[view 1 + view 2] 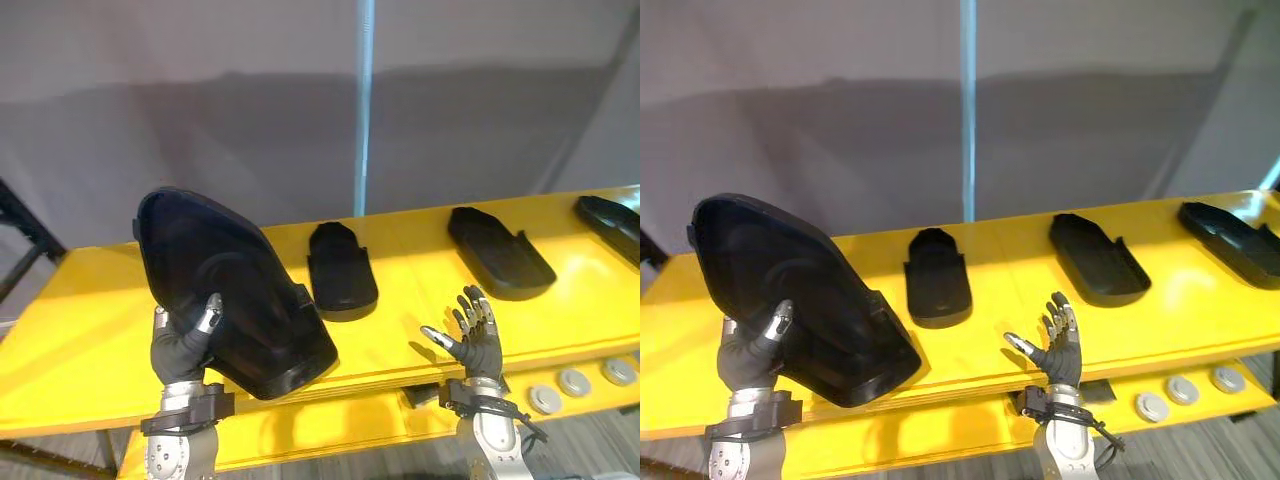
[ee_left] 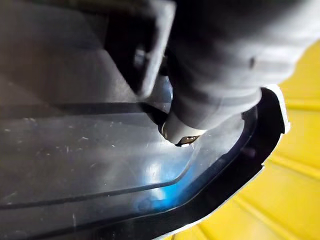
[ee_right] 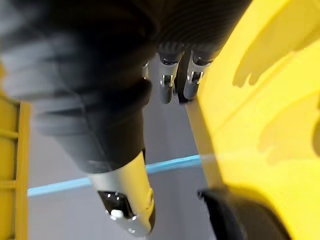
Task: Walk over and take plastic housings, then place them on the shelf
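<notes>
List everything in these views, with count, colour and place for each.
Shelf: one, yellow, a top board with a lower level beneath.
Large housing: one, black, tilted up at the top board's front left.
Smaller housings: three, black, lying apart on the top board: middle, right, far right edge.
Round discs: three, silver-grey, on the lower level, right.
Strips: two, light blue, upright behind the shelf.
Backdrop: one, grey, behind everything.
Left hand: gripping the large housing from below.
Right hand: fingers spread, holding nothing, at the front edge.
</notes>
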